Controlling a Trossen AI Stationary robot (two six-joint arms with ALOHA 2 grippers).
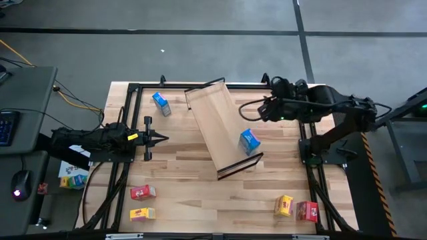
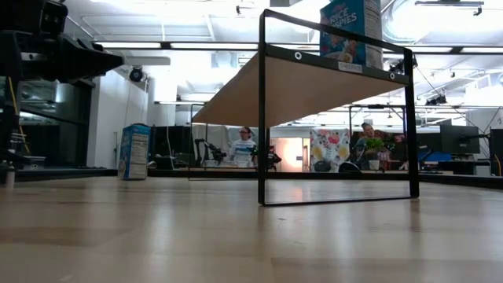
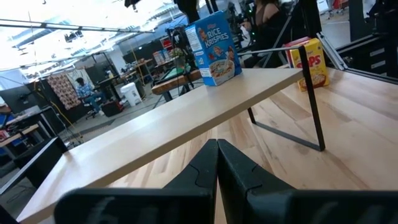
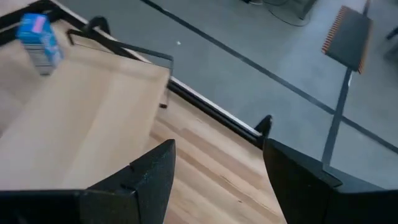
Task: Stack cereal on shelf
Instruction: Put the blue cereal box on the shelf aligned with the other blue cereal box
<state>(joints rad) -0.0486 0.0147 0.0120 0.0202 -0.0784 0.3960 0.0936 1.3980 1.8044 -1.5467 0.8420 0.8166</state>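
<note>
Grey floor (image 1: 200, 17), bright ceiling lights (image 2: 196, 45), seemingly workshop.

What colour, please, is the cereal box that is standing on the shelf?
Blue; the cereal box on the shelf shows best in the left wrist view.

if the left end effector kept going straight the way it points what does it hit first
Most likely the long side edge of the shelf: the shut left end effector points right at it, with bare tabletop between. Height is hard to judge.

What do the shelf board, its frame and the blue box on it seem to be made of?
Shelf board: light wood or wood veneer with a matte look; faint grain shows.
Frame: thin black bars, probably painted metal.
Blue cereal box: printed cardboard, likely slightly glossy, with folded edges.
</note>
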